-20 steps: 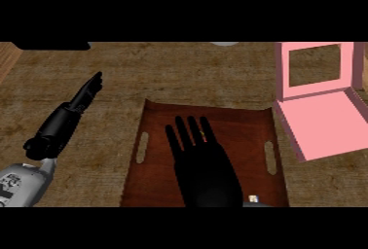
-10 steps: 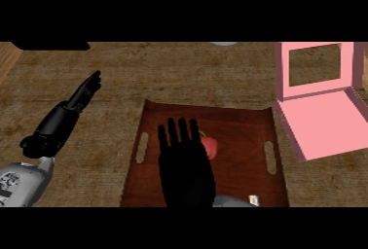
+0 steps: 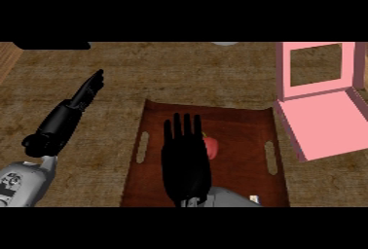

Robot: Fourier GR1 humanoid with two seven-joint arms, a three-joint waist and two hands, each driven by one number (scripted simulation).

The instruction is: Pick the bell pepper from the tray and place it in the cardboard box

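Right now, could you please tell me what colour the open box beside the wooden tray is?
The open box is pink, shown in the head view.

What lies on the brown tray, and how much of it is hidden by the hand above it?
A red bell pepper lies on the tray. Only its right part shows; the open right hand covers the rest.
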